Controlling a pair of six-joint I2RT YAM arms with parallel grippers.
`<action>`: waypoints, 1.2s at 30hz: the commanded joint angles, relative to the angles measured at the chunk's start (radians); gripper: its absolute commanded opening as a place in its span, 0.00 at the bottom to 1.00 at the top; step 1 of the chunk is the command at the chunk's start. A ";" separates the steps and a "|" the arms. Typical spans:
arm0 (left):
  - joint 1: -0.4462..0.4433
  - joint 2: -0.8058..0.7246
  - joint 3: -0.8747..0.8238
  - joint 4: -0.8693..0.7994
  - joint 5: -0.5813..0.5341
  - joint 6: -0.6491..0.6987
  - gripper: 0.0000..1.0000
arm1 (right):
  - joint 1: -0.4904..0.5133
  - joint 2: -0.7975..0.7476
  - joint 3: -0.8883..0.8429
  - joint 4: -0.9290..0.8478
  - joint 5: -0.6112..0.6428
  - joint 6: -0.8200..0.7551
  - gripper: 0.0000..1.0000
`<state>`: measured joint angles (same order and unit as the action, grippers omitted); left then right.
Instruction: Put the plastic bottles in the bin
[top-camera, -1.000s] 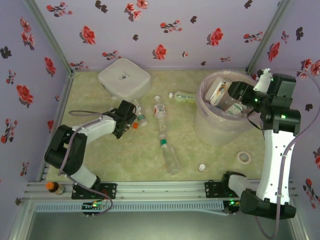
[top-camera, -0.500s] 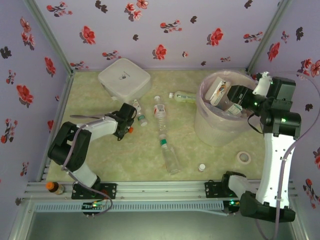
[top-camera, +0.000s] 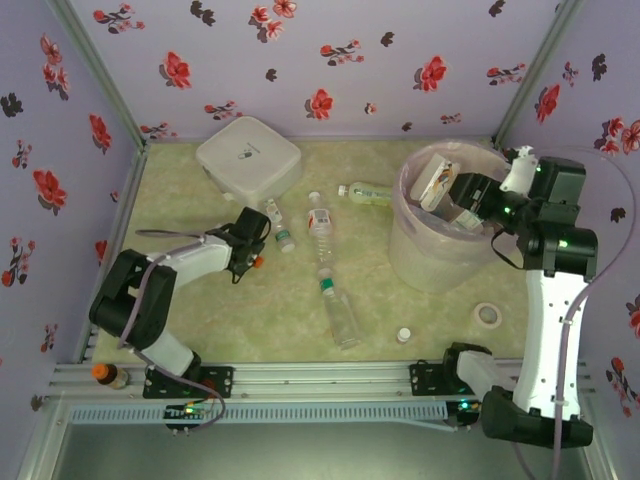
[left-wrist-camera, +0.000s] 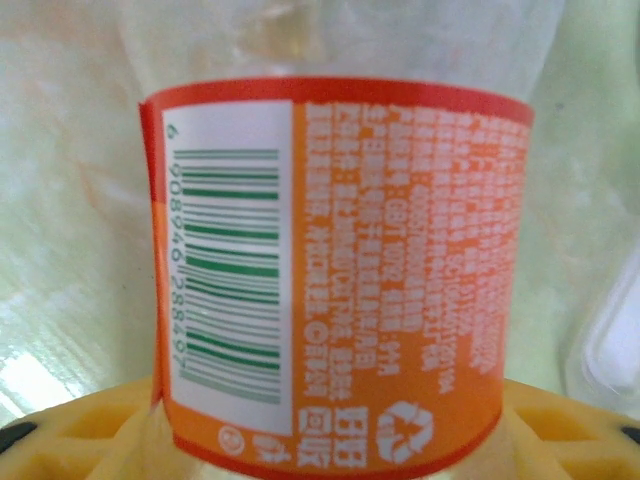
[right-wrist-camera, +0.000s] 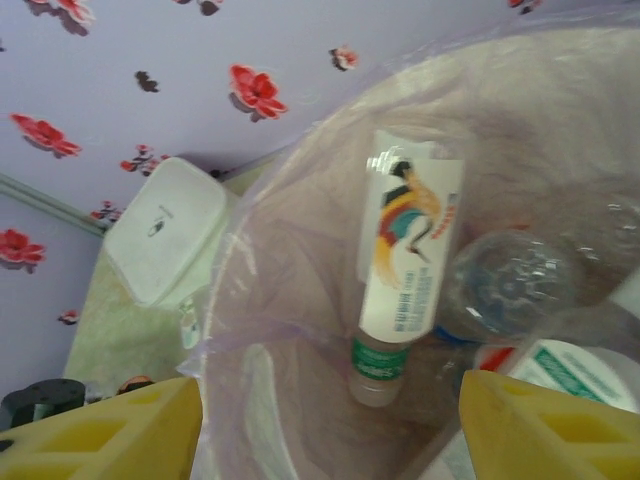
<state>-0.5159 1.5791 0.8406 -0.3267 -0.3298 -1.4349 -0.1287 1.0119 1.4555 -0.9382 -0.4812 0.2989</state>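
My left gripper (top-camera: 250, 250) lies low on the table, left of centre, and is shut on a clear plastic bottle (left-wrist-camera: 335, 270) with an orange label; its orange cap (top-camera: 258, 262) pokes out beside the jaws. In the left wrist view the gripper (left-wrist-camera: 330, 445) has a yellow finger on each side of the label. My right gripper (top-camera: 466, 200) hangs open over the bin (top-camera: 440, 262), holding nothing. Inside the bin (right-wrist-camera: 262, 300), below the gripper (right-wrist-camera: 330, 420), lie several bottles, one white-labelled with a green band (right-wrist-camera: 405, 260). More bottles lie on the table (top-camera: 320, 226) (top-camera: 340, 312) (top-camera: 366, 191) (top-camera: 279, 230).
A white square lidded box (top-camera: 248, 155) stands at the back left, close behind the left gripper. A tape ring (top-camera: 488, 315) and a loose white cap (top-camera: 403, 334) lie in front of the bin. An orange-capped bottle (top-camera: 108, 375) lies on the front rail at the left.
The left gripper's jaws have come together round the orange-labelled bottle, and the wrist has sunk slightly toward the table. The right gripper has stayed over the bin with only a small shift.
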 joint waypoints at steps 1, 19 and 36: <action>0.006 -0.094 -0.012 -0.010 -0.060 0.155 0.32 | 0.097 0.000 -0.026 0.108 -0.034 0.056 0.69; -0.091 -0.460 -0.039 0.471 0.633 0.897 0.24 | 0.648 0.379 0.106 0.352 -0.039 0.169 0.69; -0.188 -0.437 -0.053 0.665 0.708 0.877 0.22 | 0.748 0.493 0.052 0.617 -0.087 0.284 0.86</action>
<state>-0.6823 1.1351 0.7784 0.2829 0.3447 -0.5835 0.6075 1.4925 1.5227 -0.4152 -0.5549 0.5510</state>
